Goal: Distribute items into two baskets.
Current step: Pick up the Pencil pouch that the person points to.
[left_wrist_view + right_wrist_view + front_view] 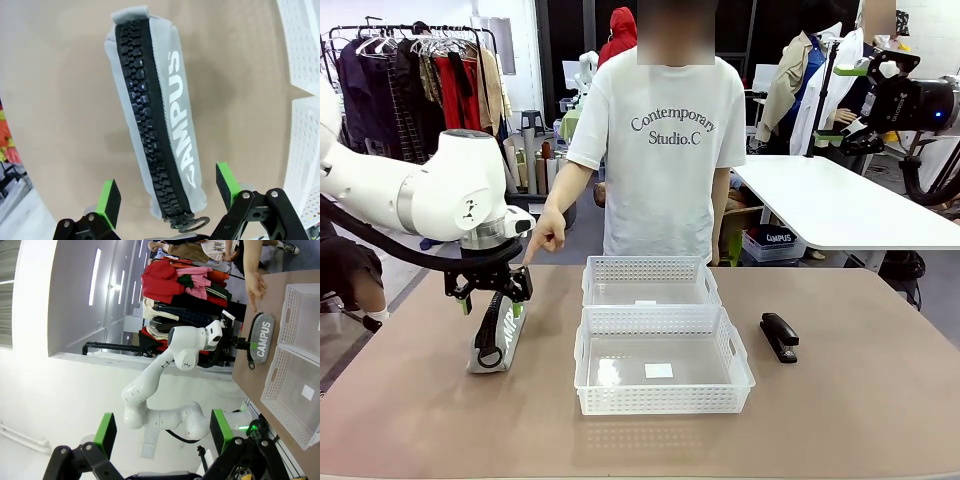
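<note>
Barely started: near basket (660, 402) and far basket (646, 268) being left unfilled. Pouch (155, 100) lying on surface (860, 420) left of near basket, being straddled by left hand (167, 192), wide open, nothing gripped. Stapler (779, 336) being left untouched right of baskets. Right hand (162, 432) being held open, aloft.

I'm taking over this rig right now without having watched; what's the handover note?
Left gripper: open, pads astride one end of the pouch, not gripping.
Right gripper: open, holding nothing.
Pouch on the table left of the near basket, stapler right of it.
Person's hand points toward the pouch.
Done: nothing; near basket and far basket hold neither item.
Left: grip pouch, place it in a basket, then the stapler in the other.
</note>
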Controlling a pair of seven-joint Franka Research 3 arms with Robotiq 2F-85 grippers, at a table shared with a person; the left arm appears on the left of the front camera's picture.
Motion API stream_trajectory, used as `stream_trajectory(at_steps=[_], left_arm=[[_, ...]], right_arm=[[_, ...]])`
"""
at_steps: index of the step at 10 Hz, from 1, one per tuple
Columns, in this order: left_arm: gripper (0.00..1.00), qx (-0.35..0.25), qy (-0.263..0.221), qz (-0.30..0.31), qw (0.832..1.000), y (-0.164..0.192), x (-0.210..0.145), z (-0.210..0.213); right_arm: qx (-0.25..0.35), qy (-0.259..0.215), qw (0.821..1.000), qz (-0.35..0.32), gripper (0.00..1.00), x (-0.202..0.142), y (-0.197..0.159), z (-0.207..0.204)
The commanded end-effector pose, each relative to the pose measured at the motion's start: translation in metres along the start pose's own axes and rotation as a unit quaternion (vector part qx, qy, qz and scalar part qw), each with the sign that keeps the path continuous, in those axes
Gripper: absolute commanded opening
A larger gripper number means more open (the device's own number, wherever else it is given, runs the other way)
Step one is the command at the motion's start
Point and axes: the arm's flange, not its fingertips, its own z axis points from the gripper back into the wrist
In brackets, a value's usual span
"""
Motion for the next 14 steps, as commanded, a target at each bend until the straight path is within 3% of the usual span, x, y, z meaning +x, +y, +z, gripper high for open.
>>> stream_trajectory(at_steps=[1,5,11,14], left_arm=[[0.80,0.008,-0.006,0.011,1.000,0.004,0.003,-0.002],[0.00,0.001,-0.009,0.013,1.000,0.006,0.003,-0.001],[0.00,-0.005,0.000,0.022,1.000,0.011,0.001,0.011],[0.00,-0.009,-0.015,0.029,0.999,0.017,0.004,0.053]], right_arm=[[0.001,0.000,1.000,0.002,1.00,0.000,0.002,0.000],[0.001,0.000,1.000,0.002,1.00,0.000,0.002,0.000],[0.001,0.000,1.000,0.002,1.00,0.000,0.002,0.000],[0.001,0.000,1.000,0.002,1.00,0.000,0.002,0.000]])
